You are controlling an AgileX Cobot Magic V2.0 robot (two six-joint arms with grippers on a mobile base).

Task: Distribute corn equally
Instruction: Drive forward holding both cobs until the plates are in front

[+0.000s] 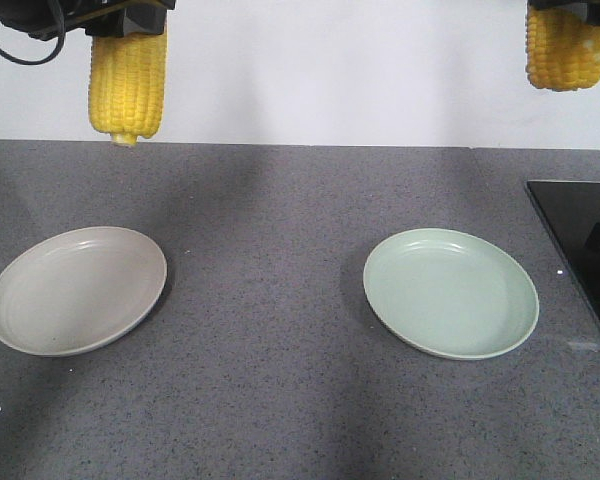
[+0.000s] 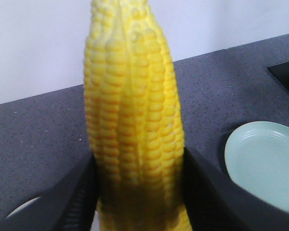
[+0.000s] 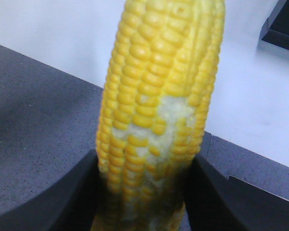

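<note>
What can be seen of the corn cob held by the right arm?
The right cob is bright yellow with rows of kernels and a pale patch on one side where kernels look missing or worn. It hangs lengthwise, clamped between the dark jaws of the right gripper on both sides. In the front view only its lower part shows, at the top edge, raised well above the counter and up and to the right of the green plate, touching nothing else.
</note>
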